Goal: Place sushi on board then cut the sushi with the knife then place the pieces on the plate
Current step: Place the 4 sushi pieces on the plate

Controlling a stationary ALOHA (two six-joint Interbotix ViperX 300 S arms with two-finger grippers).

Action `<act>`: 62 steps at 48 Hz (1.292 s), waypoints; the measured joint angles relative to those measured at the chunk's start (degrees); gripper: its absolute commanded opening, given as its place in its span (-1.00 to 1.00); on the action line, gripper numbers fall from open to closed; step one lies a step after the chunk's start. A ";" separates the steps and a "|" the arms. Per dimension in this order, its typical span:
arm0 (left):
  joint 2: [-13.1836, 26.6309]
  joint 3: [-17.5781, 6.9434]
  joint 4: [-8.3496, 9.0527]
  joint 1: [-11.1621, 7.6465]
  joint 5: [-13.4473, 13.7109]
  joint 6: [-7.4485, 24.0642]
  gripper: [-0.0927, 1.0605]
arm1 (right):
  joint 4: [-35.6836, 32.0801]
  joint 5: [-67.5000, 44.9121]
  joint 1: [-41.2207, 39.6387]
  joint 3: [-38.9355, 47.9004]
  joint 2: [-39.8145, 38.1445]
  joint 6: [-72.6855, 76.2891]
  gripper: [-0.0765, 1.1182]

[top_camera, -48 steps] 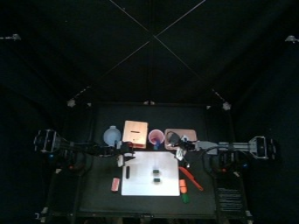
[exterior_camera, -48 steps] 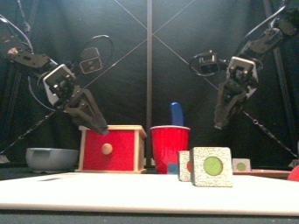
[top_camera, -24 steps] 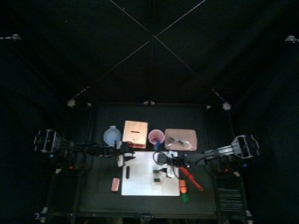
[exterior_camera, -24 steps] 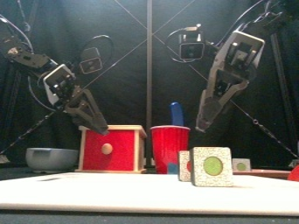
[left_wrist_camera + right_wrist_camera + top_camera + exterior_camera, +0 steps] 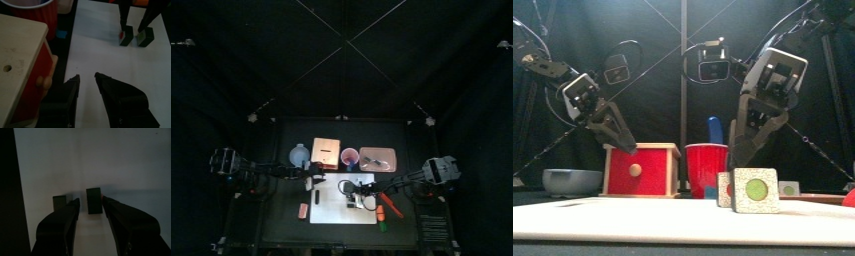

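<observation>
On the white cutting board (image 5: 331, 212), in the lower middle of the top view, two pieces of sushi are seen standing. In the front view the nearer sushi piece (image 5: 755, 190), its green centre turned forward, is found right of centre. The second sushi piece (image 5: 726, 188) is partly hidden just behind it, to its left. The right claw (image 5: 740, 160) is held over them, reaching in from the upper right, and its jaws are spread. In the right wrist view one dark piece is framed between the two jaw tips and the other is seen just outside one jaw; whether either is touched cannot be told. The left claw (image 5: 87, 77) is held above the desk (image 5: 285, 226) at the left of the front view, above and a little left of the wooden box (image 5: 640, 172). Its jaws are parted and nothing is gripped. The red cup (image 5: 708, 170) is placed just right of the box, behind the sushi, and a blue knife (image 5: 716, 129) is stood in it. A blue-grey bowl (image 5: 572, 181) is set at the far left. In the top view the pink plate (image 5: 377, 157) is found behind the board, right of the cup, and a red knife (image 5: 388, 208) is laid just past the board's right edge.
</observation>
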 measured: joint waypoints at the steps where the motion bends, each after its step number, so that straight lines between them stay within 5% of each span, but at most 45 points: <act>1: 0.00 0.00 0.00 0.00 0.00 0.00 0.42 | -0.09 0.00 -0.09 -0.09 0.26 0.00 0.42; 19: 0.09 0.70 -0.09 -0.09 0.00 0.00 0.42 | -2.55 1.41 -0.62 -0.79 1.67 -0.09 0.06; 29: 0.09 0.70 -0.09 -0.09 0.00 0.00 0.42 | -2.37 5.10 -4.83 3.25 -7.65 0.44 0.07; 46: 0.09 0.70 0.00 -0.09 0.00 0.00 0.42 | -3.60 10.90 -23.38 15.03 -26.02 0.09 0.07; 62: 0.09 0.70 -0.09 0.00 0.00 0.00 0.42 | -8.00 10.28 -39.64 18.19 -23.12 -0.18 0.08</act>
